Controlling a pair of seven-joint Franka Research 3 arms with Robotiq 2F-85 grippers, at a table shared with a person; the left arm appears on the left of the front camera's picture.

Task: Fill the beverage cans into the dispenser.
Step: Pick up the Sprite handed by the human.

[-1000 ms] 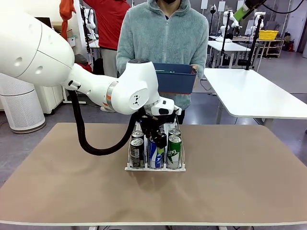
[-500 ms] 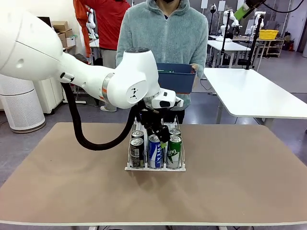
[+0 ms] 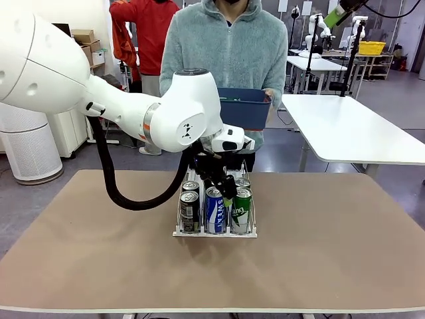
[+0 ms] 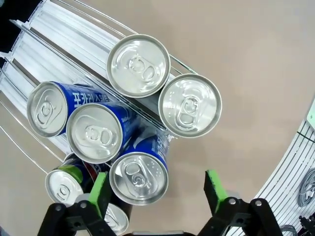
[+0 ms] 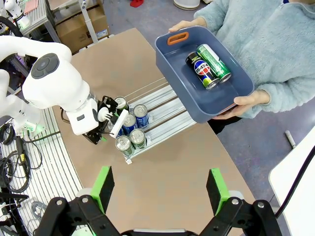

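The dispenser (image 3: 214, 233) sits mid-worktop (image 3: 332, 266), its three wire-divided white lanes running lengthwise from the robot's side toward the person (image 3: 226, 53). The low clear lip is at the near end. The cans stand upright at that end, silver tops up: a black one (image 3: 189, 212) in the robot's left lane, a blue-and-white Pocari Sweat can (image 3: 215, 211) in the middle and a green one (image 3: 241, 211) on the right, with more behind them.

The left hand (image 3: 226, 189) hangs just above the middle lane, spread wide and holding nothing. The right hand (image 5: 160, 189) is high over the worktop, also spread and empty.

The worktop is plain tan. At the far side the person, in a pale fleece, holds a dark blue bin (image 5: 170, 64) with a Pepsi can (image 5: 202, 70) and a green can (image 5: 215, 62) lying on their sides. White tables stand behind.
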